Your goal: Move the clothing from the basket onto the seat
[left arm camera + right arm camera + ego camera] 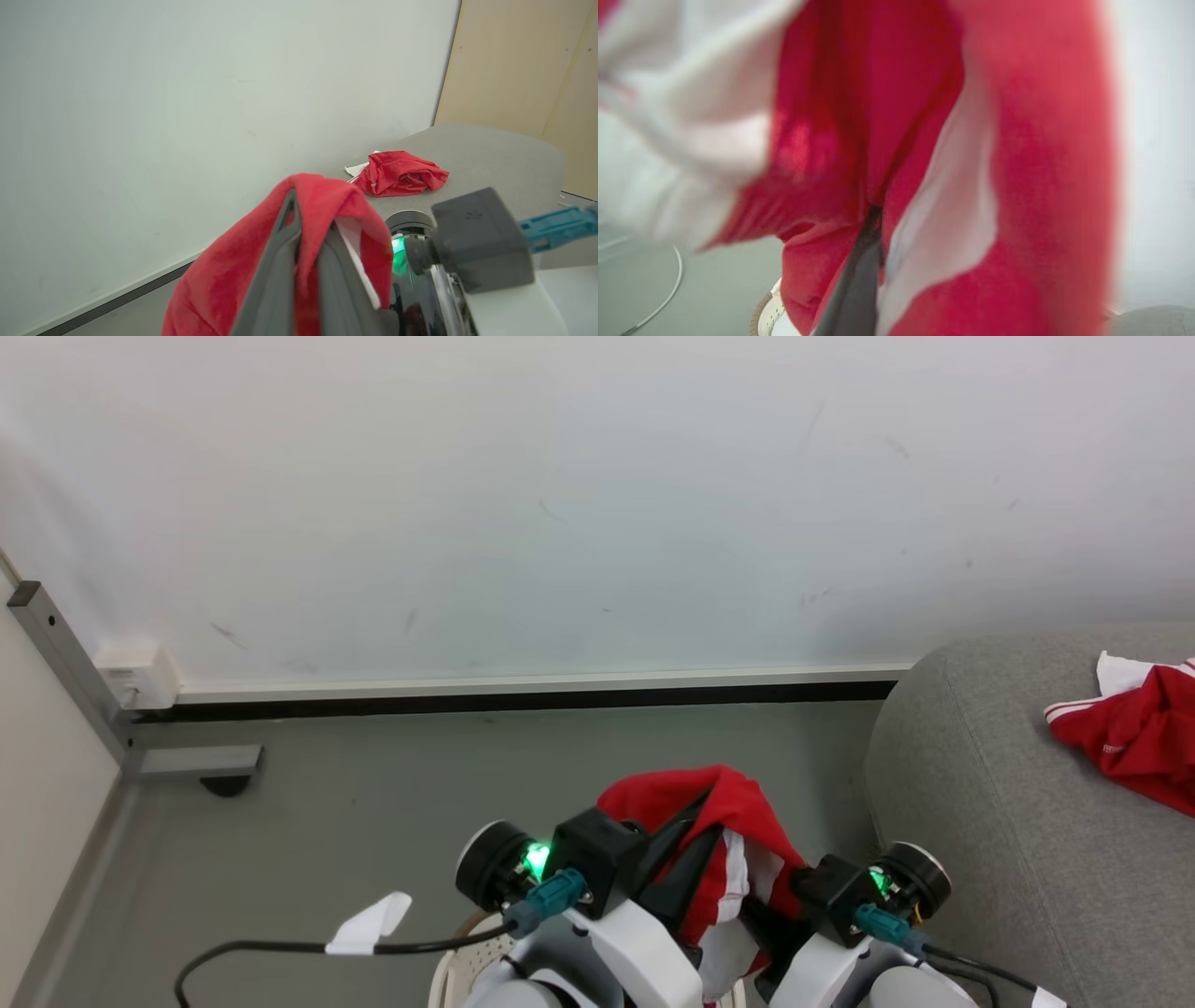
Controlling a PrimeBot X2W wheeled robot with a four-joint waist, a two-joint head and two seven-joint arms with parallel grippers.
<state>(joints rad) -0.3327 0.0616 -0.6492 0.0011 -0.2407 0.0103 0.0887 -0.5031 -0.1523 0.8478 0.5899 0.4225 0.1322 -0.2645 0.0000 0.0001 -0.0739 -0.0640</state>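
Red clothing (738, 812) (white panels), grey seat (971, 821), white basket (456, 963)

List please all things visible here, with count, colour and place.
held jersey: one, red and white, draped over the left jaws
second jersey: one, red and white, on the sofa
sofa: one, grey, right
laundry basket: one, white, under the arms
cable: one, black with white tag, lower left
metal post: one, grey, left wall
left arm: one, white; jaws shut on held jersey
right arm: one, white; jaws hidden in cloth
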